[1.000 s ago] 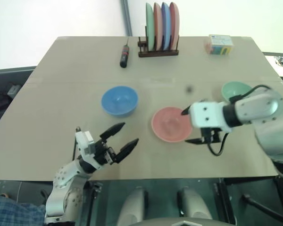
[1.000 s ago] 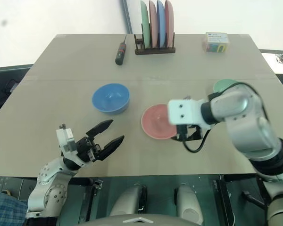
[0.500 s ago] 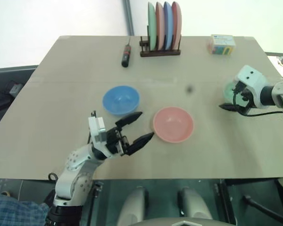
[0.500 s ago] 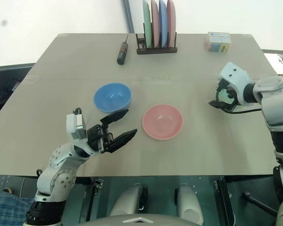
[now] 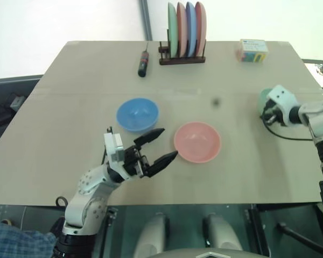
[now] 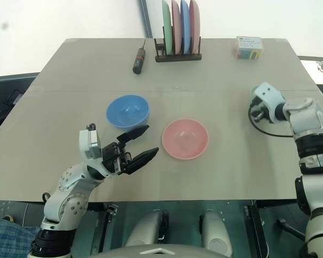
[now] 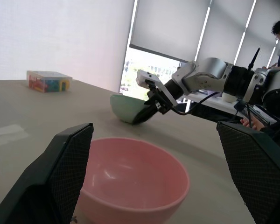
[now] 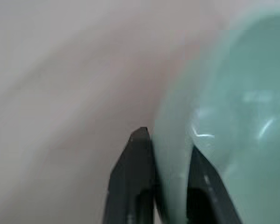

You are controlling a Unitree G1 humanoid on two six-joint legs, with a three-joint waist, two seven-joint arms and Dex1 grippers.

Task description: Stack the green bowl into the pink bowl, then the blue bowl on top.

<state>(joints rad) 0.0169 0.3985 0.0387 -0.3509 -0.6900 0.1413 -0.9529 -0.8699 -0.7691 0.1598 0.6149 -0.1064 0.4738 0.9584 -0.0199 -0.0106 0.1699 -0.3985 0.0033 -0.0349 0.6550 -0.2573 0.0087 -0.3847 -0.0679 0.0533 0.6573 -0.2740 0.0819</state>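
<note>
Now the right tool (image 8: 165, 186) has pressed together on the rim of the small mint-green plastic bowl (image 7: 126, 107) at middle right; lifting can begin. The left tool (image 5: 156, 146) stays spread.

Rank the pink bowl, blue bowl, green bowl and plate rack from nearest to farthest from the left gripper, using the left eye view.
Measured from the left gripper:
1. Pink bowl, just to its right.
2. Blue bowl, just beyond it.
3. Plate rack, at the far edge.
4. Green bowl, far right, held in the right gripper.
</note>
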